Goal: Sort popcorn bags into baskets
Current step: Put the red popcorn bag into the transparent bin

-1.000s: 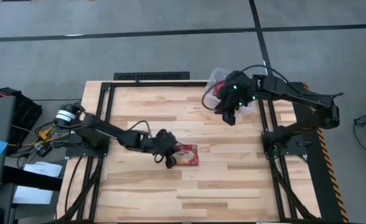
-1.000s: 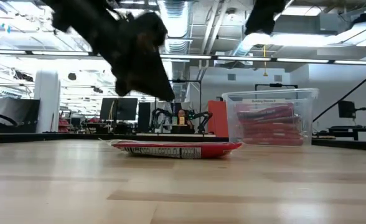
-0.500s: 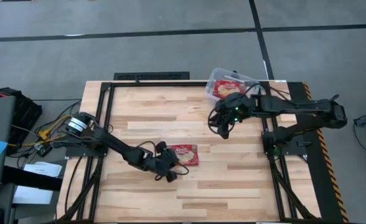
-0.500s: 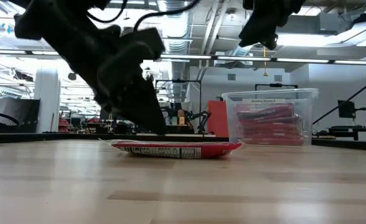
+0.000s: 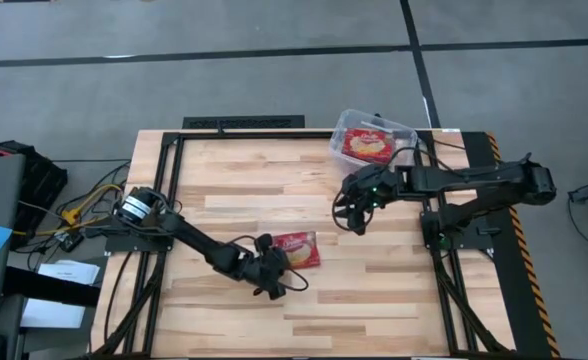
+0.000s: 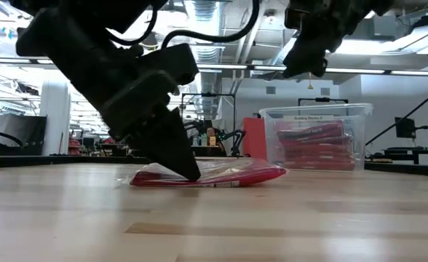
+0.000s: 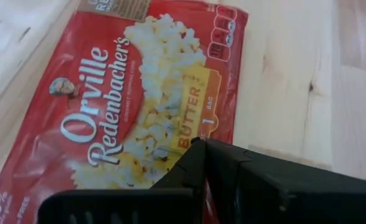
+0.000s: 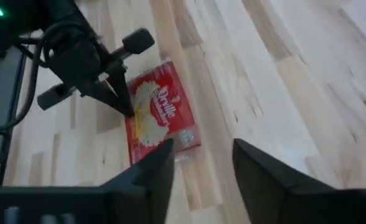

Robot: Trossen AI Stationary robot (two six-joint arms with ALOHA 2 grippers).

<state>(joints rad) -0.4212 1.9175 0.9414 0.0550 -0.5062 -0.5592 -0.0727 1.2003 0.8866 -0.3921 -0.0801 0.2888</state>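
A red popcorn bag (image 5: 301, 249) with a yellow-cream popcorn picture lies face up near the middle of the table (image 5: 374, 290). My left gripper (image 5: 278, 270) is shut, its tips down on the bag's near-left part. My right gripper (image 5: 355, 220) hangs open in the air, right of and beyond the bag, with nothing between its fingers (image 8: 161, 171). The clear basket (image 5: 340, 137) stands at the far right with red popcorn bags (image 5: 371, 146) inside. My left gripper presses its shut fingertips (image 7: 201, 146) down on the bag's printed face beside the "BUTTER" label (image 7: 192, 106), close to one edge. The fingers slant down from the table's near-left side. The bag lies on the table, its right part (image 6: 268, 173) slightly raised.
The basket's see-through wall (image 6: 272, 142) shows several bags stacked inside. Black frame rails (image 5: 174, 190) run along the table's left, far and right sides. Bare wood lies between the bag and the basket and along the near edge.
My left gripper has sunk and swung toward the near edge, and its shut tips have come down on the bag's near-left part; the bag has turned a little. My right gripper has left the basket, moving down and toward the table's middle.
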